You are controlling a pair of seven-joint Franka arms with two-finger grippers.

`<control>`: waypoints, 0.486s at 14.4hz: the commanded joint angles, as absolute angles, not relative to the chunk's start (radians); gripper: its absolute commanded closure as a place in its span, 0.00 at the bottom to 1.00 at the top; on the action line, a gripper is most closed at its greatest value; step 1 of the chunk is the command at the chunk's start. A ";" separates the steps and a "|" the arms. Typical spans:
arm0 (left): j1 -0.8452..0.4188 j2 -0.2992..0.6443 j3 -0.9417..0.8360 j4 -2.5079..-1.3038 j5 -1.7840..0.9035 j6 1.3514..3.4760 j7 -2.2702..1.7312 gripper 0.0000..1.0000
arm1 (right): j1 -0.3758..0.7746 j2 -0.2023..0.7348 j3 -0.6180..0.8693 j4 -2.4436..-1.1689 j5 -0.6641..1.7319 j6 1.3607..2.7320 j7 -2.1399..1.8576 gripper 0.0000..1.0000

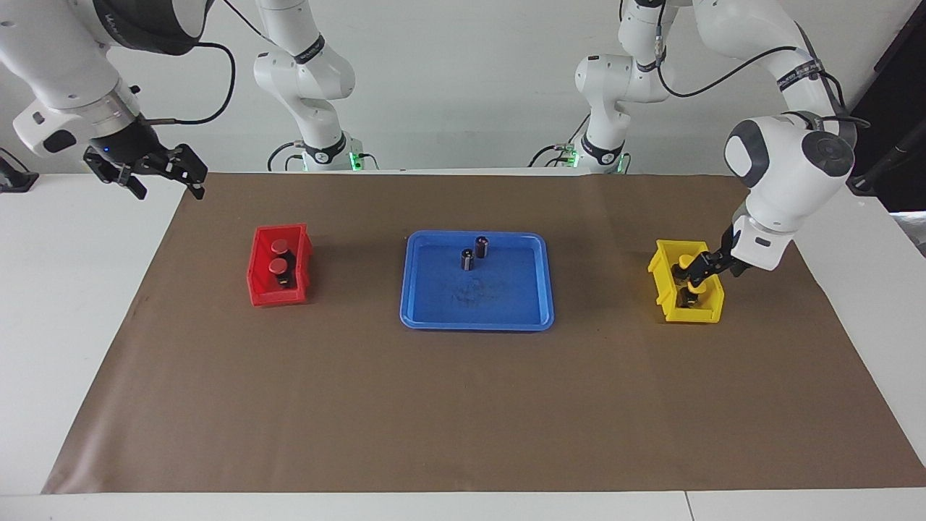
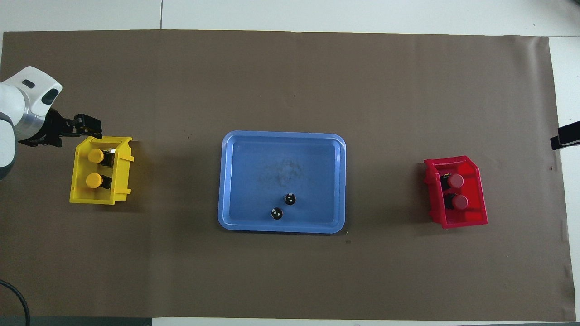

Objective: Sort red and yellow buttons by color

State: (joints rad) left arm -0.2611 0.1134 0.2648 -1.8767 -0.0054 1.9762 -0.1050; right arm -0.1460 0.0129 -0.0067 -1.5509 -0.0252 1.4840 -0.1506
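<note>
Yellow bin [image 2: 118, 174] sits toward the left arm's end of the counter [image 1: 65, 289], on the brown mat [image 2: 290, 276]; inside it, two yellow buttons, one [image 2: 95, 156] farther from the robots and one [image 2: 93, 180] nearer, both lying on their sides, black bodies pointing toward the tray; in the facing view the bin [image 1: 673, 307] is partly covered by the arm's tooling, but both yellow caps show.

Red bin [image 2: 457, 220] toward the right arm's end; contents: two red buttons, [image 2: 456, 181] and [image 2: 461, 201], side by side, also lying over.

Blue tray [image 2: 235, 181] at mid-counter between the bins; it holds two dark cylinders with silvery tops, [image 2: 289, 198] and [image 2: 276, 213], standing upright close together at the edge nearer the robots; no buttons in it.

Left hand [image 1: 693, 274] hangs just over the yellow bin, fingers apart, gripping nothing.

Right hand [image 1: 160, 178] waits in the air over the mat's corner at its own end, well apart from the red bin, fingers spread, empty.
</note>
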 commanded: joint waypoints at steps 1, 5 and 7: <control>-0.253 0.075 0.265 -1.809 -0.006 1.864 -0.055 0.00 | -0.146 0.009 0.005 -1.540 -0.023 1.460 -0.143 0.00; -0.181 -0.015 0.212 -1.782 -0.009 1.744 -0.012 0.00 | -0.137 0.003 0.012 -1.545 -0.023 1.451 -0.141 0.00; -0.176 -0.057 0.213 -1.790 -0.009 1.704 0.017 0.00 | -0.108 -0.002 0.017 -1.545 -0.023 1.453 -0.101 0.00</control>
State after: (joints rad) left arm -0.1993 -0.0056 0.2314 -1.7726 -0.0054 1.7460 -0.0193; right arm -0.1300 0.0086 0.0074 -1.5507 -0.0248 1.4728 -0.1448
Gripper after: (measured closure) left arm 0.000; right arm 0.000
